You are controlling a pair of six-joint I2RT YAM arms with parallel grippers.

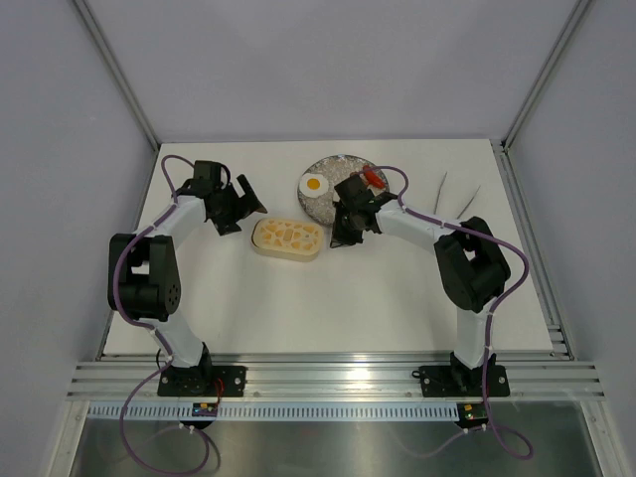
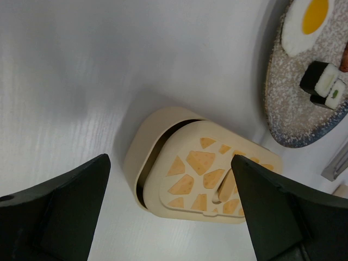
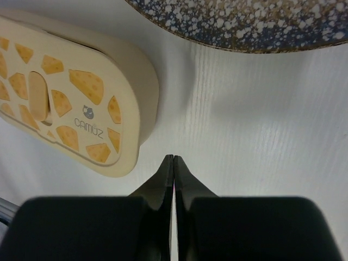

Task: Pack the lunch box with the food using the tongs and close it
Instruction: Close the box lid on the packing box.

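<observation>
"Where's that cream oblong plastic lunch box (image 1: pixel 288 239)?"

"Mid white table (image 1: pixel 397 298), its orange-patterned lid (image 2: pixel 209 174) askew on top, between both arms."

"And the jaws?"

"Left gripper (image 2: pixel 169 160) spread wide and empty. Right gripper (image 3: pixel 173 160) pinched together on nothing, just beside the box. The slim silver metal tongs (image 1: pixel 440 194) lie well apart, far right. The toy fried egg (image 1: pixel 314 184) is on the speckled round plate (image 1: pixel 333 169)."

Lunch box (image 2: pixel 142 145) — smooth matt cream plastic; plate (image 3: pixel 255 24) — rough speckled glaze; table (image 3: pixel 261 119) faintly wood-grained white.

the lid (image 2: pixel 197 173) hides the inside of the lunch box (image 2: pixel 133 157) (plate (image 2: pixel 288 111) cut by the edge).
</observation>
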